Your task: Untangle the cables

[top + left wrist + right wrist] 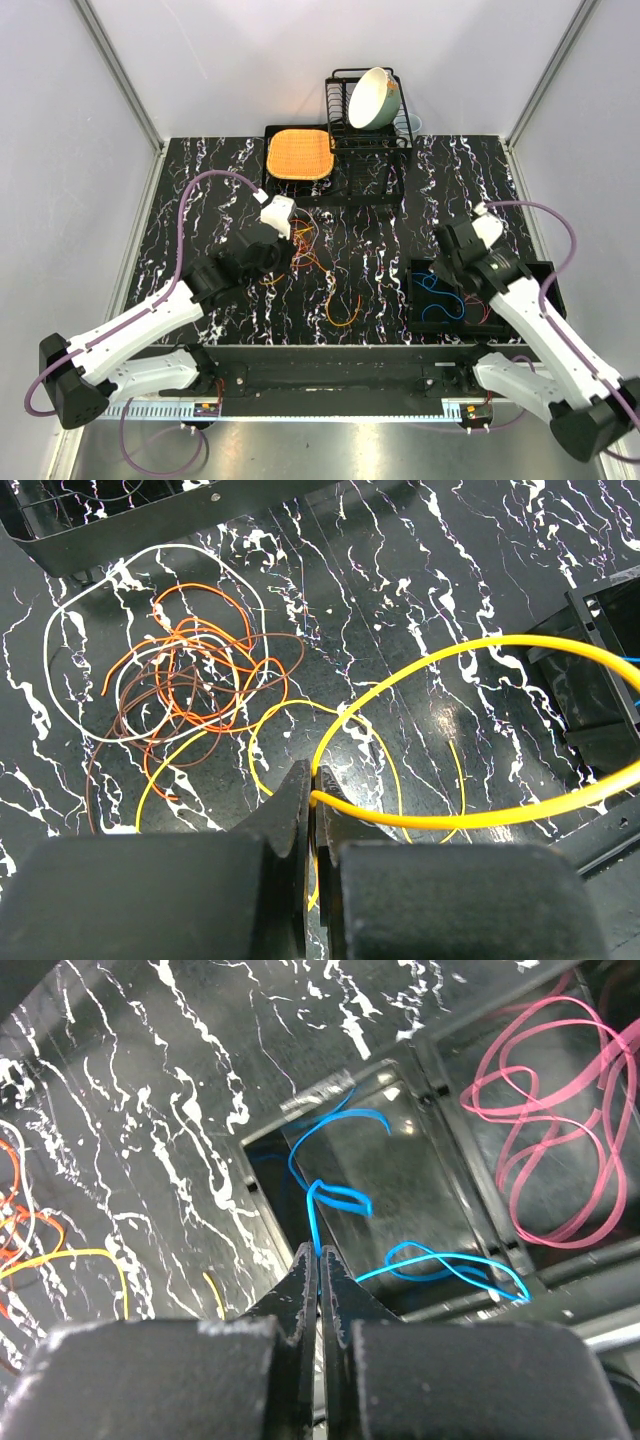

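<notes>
Tangle of thin orange, brown and white cables is lying on the black marbled table. Left gripper is pinching a thin yellow wire, probably to draw it clear of the bunch. Right gripper is clamping a thin blue wire over the black compartment tray, likely sorting by colour. Pink wires are sitting in the neighbouring compartment.

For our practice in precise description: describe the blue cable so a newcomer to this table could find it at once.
Find the black tray at the right of the table. In its left compartment lies the blue cable, pinched by the right gripper. Its neighbour, the pink cable, lies in the next compartment.
</notes>
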